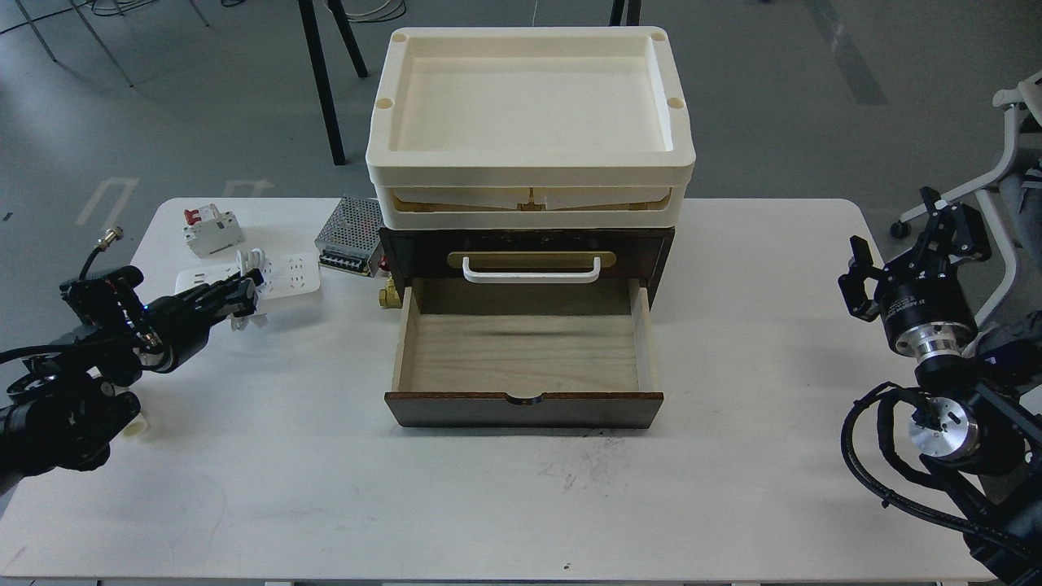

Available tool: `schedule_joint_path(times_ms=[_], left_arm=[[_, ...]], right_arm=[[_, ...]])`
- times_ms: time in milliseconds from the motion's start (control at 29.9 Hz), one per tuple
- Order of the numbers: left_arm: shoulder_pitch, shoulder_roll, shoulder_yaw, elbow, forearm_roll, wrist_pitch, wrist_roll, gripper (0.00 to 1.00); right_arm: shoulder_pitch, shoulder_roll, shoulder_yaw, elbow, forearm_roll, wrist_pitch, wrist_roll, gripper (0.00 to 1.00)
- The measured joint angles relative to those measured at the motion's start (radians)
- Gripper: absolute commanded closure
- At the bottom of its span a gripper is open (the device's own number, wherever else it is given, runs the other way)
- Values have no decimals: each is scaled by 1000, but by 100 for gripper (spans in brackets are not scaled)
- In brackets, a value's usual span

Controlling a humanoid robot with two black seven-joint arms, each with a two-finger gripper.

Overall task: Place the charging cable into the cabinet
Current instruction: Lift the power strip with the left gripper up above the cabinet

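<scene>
The charging cable (pixel 281 279), a white power strip with its cord looped around the middle, is at the left of the table, tilted and seemingly lifted. My left gripper (pixel 238 295) is shut on its cord loop, reaching in from the left. The cabinet (pixel 526 252), a dark-brown drawer chest with a white handle on a brass plate, stands at the table's middle. Its lower drawer (pixel 524 352) is pulled out and empty, well to the right of the strip. My right gripper (pixel 905 247) is open and empty beyond the table's right edge.
A stacked cream plastic tray (pixel 529 110) sits on top of the cabinet. A perforated metal power-supply box (pixel 350 236) and a small white circuit breaker with a red switch (pixel 212 229) lie at the back left. A brass fitting (pixel 388 295) lies by the cabinet's left side.
</scene>
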Motion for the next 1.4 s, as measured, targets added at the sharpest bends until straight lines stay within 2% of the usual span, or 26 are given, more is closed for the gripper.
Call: schedule_joint_path(times_ms=[167, 435, 535, 635, 769, 1037, 1237, 1405], left_arm=[[8, 107, -46, -60, -276, -76, 0, 97], [11, 153, -118, -62, -761, -230, 0, 95], [7, 188, -186, -70, -815, -306, 0, 92], [7, 234, -296, -91, -824, -426, 0, 92], [11, 333, -362, -189, -809, -537, 0, 92], [-22, 509, -414, -475, -718, -525, -1, 92], [-94, 533, -416, -586, -513, -517, -1, 92], [-145, 553, -421, -739, -369, -514, -1, 92]], right_arm=[[0, 0, 0, 0, 0, 0, 0, 3], [0, 1, -1, -1, 0, 0, 0, 3], [0, 1, -2, -2, 0, 0, 0, 3], [0, 1, -2, -2, 0, 0, 0, 3], [0, 1, -2, -2, 0, 0, 0, 3], [0, 0, -3, 0, 0, 0, 0, 3], [0, 0, -5, 0, 0, 0, 0, 3], [0, 0, -6, -1, 0, 1, 0, 3]])
